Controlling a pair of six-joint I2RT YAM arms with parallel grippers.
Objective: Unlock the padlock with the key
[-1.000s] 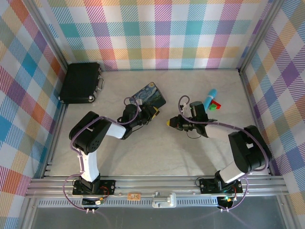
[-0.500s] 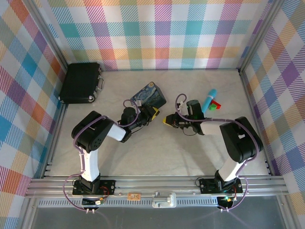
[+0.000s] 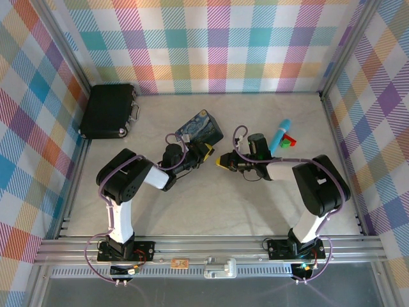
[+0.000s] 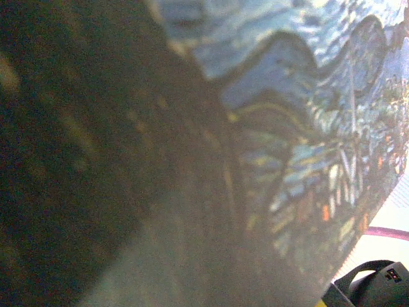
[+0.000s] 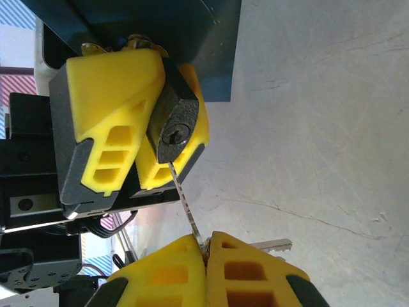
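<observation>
No legible text or markings

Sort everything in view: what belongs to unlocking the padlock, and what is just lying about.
For the job:
- padlock, clamped in the left gripper
- key, pinched in the right gripper, its tip at the padlock

Lying about:
- blue painted tin
- black case
- blue-tipped stick
- small red and green piece beside the stick

Your overhead camera looked down from high above the blue tin (image 3: 199,128). Left wrist camera sat pressed against that tin, blurred. Right wrist camera faced the tin's edge up close, sharing the left gripper (image 5: 156,125) with overhead.
</observation>
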